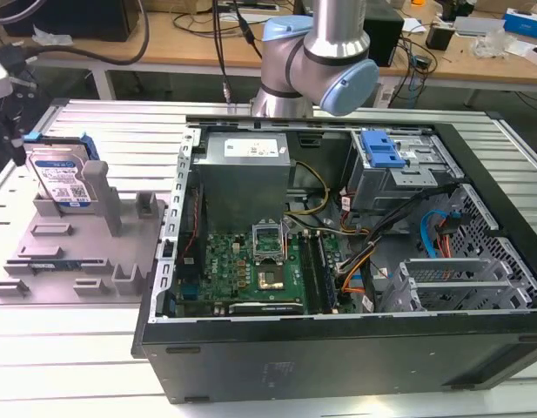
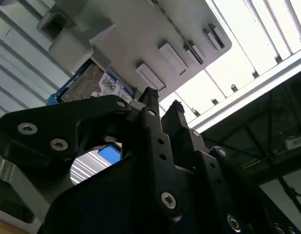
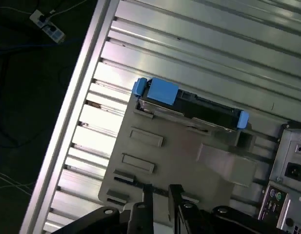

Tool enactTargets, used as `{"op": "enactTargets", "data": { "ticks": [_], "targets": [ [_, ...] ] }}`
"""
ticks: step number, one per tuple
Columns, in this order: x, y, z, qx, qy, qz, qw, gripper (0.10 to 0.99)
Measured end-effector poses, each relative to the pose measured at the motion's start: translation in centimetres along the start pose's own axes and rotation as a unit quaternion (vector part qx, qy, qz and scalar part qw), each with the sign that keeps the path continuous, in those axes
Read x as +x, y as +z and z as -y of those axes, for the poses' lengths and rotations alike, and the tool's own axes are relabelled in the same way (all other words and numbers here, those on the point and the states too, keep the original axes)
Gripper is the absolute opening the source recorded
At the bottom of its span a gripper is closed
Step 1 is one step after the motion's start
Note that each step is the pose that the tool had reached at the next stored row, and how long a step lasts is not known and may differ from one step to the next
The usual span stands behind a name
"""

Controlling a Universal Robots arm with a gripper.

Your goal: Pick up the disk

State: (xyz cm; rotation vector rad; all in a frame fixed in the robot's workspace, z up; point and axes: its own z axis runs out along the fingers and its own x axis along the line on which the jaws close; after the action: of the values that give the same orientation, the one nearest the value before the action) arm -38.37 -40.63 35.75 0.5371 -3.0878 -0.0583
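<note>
"The disk, where is it sitting?"

"You are looking at it standing on edge in a slot of the grey fixture tray, at the tray's far end on the exterior view's left. Its printed label is facing the near side, and a blue side rail is capping one end of it in the first wrist view."

"And what is the tray resting on?"

"It is lying flat on the slatted metal table, just beside the open computer case, which is taking up the exterior view's right. The arm is rising behind the case on the far side."

"What is the gripper doing?"

"You are seeing the gripper hanging above the tray in both wrist views. Its two black fingers are standing close together with a narrow gap between them, and they are gripping nothing."

"Is it touching the disk?"

"No. The two are apart: in the first wrist view the fingertips are showing against the end of the tray opposite the disk, with bare tray surface lying between them."
</note>
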Motion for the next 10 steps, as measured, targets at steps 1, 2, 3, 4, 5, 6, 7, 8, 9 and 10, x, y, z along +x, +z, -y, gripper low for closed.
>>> {"op": "enactTargets", "data": {
  "ticks": [1,2,3,4,5,6,7,8,9,10],
  "targets": [
    [0.00,0.00,0.00,0.0000,-0.014,-0.0005,0.9999,0.298],
    [0.00,0.00,0.00,0.0000,-0.026,-0.0010,0.9997,0.357],
    [0.00,0.00,0.00,0.0000,-0.039,-0.0015,0.9992,0.416],
    [0.00,0.00,0.00,0.0000,-0.047,-0.0018,0.9989,0.478],
    [0.00,0.00,0.00,0.0000,-0.054,-0.0021,0.9985,0.537],
    [0.00,0.00,0.00,0.0002,-0.057,-0.0023,0.9983,0.604],
    [-0.01,0.00,0.00,0.0005,-0.058,-0.0024,0.9983,0.604],
    [-0.03,0.00,-0.07,0.0022,-0.060,-0.0031,0.9982,0.604],
    [-0.03,0.00,-0.08,0.0037,-0.064,-0.0031,0.9979,0.604],
    [-0.04,0.01,-0.07,0.0043,-0.078,-0.0027,0.9969,0.604]
  ]
}}
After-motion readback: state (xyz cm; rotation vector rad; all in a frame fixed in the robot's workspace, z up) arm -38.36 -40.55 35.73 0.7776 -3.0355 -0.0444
